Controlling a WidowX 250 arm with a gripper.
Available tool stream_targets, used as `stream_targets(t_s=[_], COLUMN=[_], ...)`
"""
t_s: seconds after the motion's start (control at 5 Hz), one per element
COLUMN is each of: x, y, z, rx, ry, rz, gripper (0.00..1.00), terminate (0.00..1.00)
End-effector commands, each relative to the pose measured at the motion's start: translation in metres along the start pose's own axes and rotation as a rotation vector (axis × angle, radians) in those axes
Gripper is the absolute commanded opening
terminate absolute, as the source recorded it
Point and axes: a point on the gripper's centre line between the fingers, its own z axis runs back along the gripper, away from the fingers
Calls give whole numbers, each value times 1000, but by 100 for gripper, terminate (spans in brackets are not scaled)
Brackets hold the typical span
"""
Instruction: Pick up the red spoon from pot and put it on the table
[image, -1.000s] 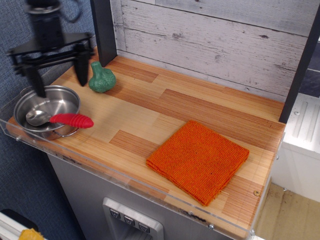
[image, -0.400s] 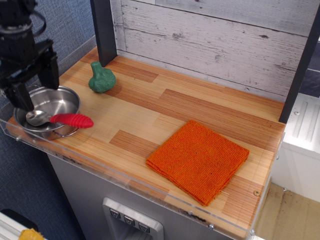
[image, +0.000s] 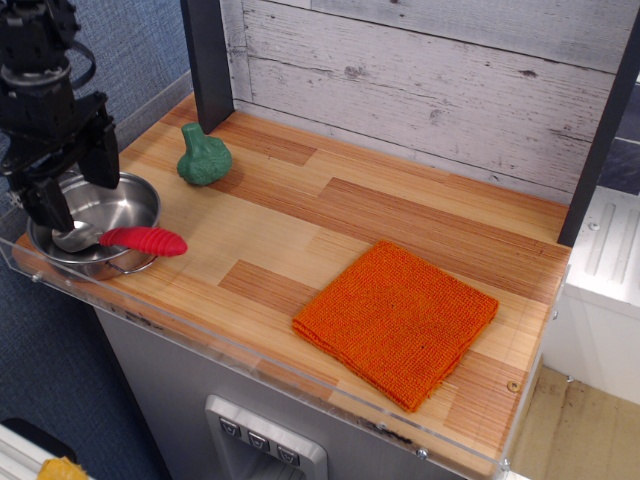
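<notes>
light wooden counter top of striped planks in tan and reddish tones (image: 330, 215), clear acrylic strip along the front and left edges. at the far left corner, near the front edge: small shallow round stainless-steel pot (image: 120, 205), sitting directly on the planks, one thin wire loop handle showing at its front right. behind it, toward the back wall, just apart from the pot: green ribbed gourd-shaped object (image: 204, 157), upright. well to the right, near the front edge: folded orange knitted cloth (image: 397, 319), lying flat, set roughly square to the counter edge.
</notes>
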Motion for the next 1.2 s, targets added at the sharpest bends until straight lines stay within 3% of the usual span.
stream_targets(t_s=[0.0,1.0], x=[-13,-12], y=[-1,-2], z=[-10,-33], rx=[-21,-23], ry=[1,17], rz=[46,68], gripper=[100,100], terminate=[0,0])
